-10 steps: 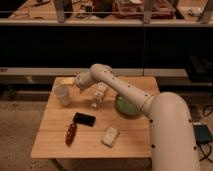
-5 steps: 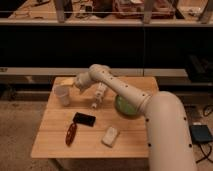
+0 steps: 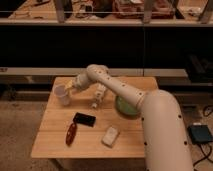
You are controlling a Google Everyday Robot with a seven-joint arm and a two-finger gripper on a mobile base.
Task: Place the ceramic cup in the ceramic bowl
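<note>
**Gripper at the cup, the cup not yet lifted**

The gripper (image 3: 70, 88) is at the rim of the ceramic cup (image 3: 61, 95), at the far corner of the table (image 3: 50, 142). The cup is directly in front of the gripper and a little below it. It stands upright on the wood. I cannot tell how wide the gripper is, or whether it already has a hold on the cup; they look to be touching or very nearly so.

The ceramic bowl (image 3: 126, 108) is well apart from the gripper. It lies behind it along the arm, close to the robot's body, and the arm covers a part of its rim. Nothing white shows inside the bowl.

A white bottle-like object (image 3: 98, 96) lies between the gripper and the bowl, under the arm. A black flat thing (image 3: 84, 119), a reddish-brown thing (image 3: 71, 133) and a white block (image 3: 110, 136) are nearer the front edge, away from the gripper.

In my judgement the task is in its early part: the approach is done. What is left is a sure grip, the lift, the carry back over the bottle-like object, and the release into the bowl.
</note>
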